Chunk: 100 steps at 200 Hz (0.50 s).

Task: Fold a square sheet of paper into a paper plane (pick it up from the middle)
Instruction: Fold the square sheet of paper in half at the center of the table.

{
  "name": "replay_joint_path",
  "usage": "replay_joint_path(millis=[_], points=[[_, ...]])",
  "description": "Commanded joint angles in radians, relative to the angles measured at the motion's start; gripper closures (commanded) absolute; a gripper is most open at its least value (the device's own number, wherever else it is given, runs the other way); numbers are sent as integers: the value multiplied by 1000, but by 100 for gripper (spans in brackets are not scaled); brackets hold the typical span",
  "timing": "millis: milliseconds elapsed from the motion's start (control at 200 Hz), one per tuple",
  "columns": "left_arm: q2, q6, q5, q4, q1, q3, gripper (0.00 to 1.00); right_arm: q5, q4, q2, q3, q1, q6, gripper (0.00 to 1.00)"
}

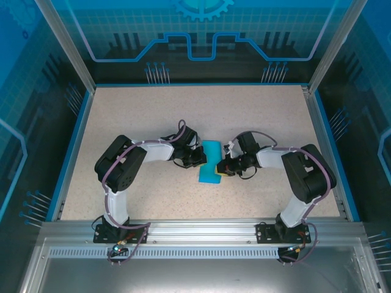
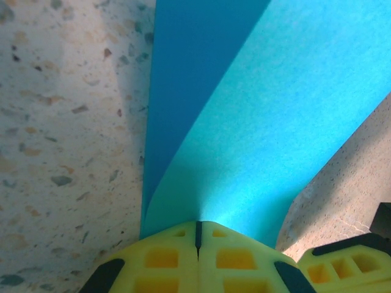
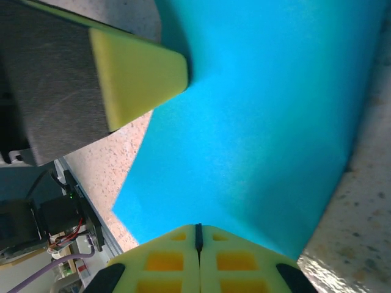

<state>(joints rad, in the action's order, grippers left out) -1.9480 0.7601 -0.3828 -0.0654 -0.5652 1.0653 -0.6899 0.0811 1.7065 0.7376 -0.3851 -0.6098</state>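
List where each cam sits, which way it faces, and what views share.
Top external: above, behind the bases, looking down on the table; both arms, left gripper and right gripper at the paper.
Left wrist: on that wrist, facing along its shut gripper onto the paper.
Right wrist: likewise; left gripper's finger upper left.
Shared: paper in all three.

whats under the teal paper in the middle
Under the square sheet of paper lies the speckled table, visible around its edges. The patch directly beneath is covered, so anything there cannot be seen.
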Motion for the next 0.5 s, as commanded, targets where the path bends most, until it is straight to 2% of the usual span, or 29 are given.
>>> replay_joint_path(millis=[0, 290, 495], points=[[-71, -16, 81, -102, -3, -20, 100, -17, -1, -13, -38, -16, -7, 94], [-76, -25, 79, -118, -3, -7, 100, 12, -3, 75, -103, -20, 27, 96], [-76, -21, 79, -110, -3, -19, 100, -3, 6, 8, -111, -21, 17, 95]])
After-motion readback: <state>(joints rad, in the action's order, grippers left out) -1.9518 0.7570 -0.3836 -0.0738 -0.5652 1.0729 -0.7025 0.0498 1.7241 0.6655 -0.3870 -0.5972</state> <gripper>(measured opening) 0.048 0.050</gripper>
